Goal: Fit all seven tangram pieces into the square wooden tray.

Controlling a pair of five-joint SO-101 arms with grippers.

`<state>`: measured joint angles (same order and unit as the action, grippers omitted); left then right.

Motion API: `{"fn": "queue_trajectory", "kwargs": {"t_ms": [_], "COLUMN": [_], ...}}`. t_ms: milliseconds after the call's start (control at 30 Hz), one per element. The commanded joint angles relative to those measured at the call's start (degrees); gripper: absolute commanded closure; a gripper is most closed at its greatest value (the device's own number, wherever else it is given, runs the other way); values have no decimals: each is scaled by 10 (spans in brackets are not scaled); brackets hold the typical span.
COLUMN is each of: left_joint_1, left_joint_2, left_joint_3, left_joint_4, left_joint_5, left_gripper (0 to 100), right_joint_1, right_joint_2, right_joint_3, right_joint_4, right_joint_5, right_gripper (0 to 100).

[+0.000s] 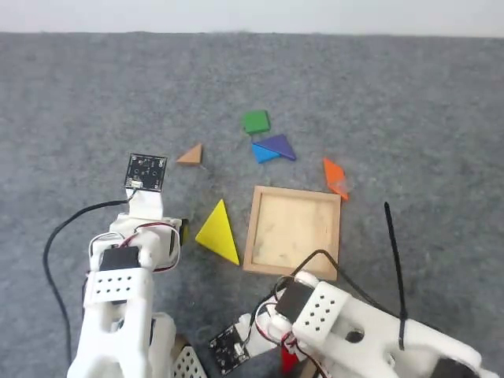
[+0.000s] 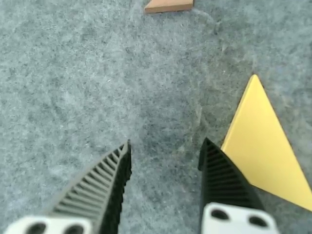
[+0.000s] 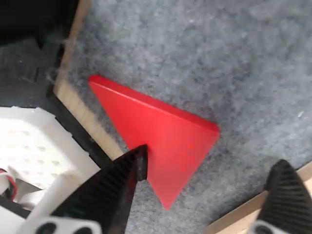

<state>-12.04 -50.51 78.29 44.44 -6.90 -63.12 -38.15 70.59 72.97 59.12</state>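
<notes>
1. Tray (image 1: 252, 230) of pale wood lies on grey carpet (image 1: 409, 118), with a yellow triangle (image 1: 218, 231) just beside one edge.
2. A green square (image 1: 256, 122), blue triangle (image 1: 264, 153) and purple piece (image 1: 281, 144) cluster beyond the tray; a tan triangle (image 1: 190, 154) and orange piece (image 1: 335, 176) lie apart to either side.
3. Left gripper (image 2: 166, 144) hangs over the carpet, fingers spread and holding nothing, one fingertip close to the yellow triangle.
4. Right gripper (image 3: 212, 161) gapes wide above the red triangle (image 3: 156, 131), gripping nothing; that piece lies flat on the carpet.
</notes>
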Motion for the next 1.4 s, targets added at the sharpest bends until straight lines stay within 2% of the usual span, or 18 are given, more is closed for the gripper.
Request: {"fn": "queue_trajectory", "kwargs": {"t_ms": [0, 233, 367, 533, 733, 1033, 1233, 1367], "left_joint_1": [-4, -4, -4, -4, -4, -4, -4, -4], "left_joint_2": [-13, -13, -13, -13, -13, -13, -13, -13], "left_joint_3": [-7, -7, -7, -7, -7, -7, -7, -7], "left_joint_4": [-13, -13, -13, -13, -12, -2, -2, -2], "left_joint_5": [-9, -10, -10, -10, -11, -23, -23, -25], "left_gripper": [776, 776, 776, 776, 776, 776, 776, 776], "right_joint_1": [4, 132, 167, 198, 183, 58, 29, 28], "right_joint_2": [29, 48, 48, 50, 46, -38, -68, -31], "right_joint_3": [-8, -47, -72, -111, -129, -93, -28, -14], "right_joint_4": [-28, -118, -127, -120, -58, 20, -14, -51], "right_joint_5": [-17, -41, -36, -56, -55, -57, -59, -55], "right_gripper": [618, 737, 790, 800, 799, 797, 794, 694]}}
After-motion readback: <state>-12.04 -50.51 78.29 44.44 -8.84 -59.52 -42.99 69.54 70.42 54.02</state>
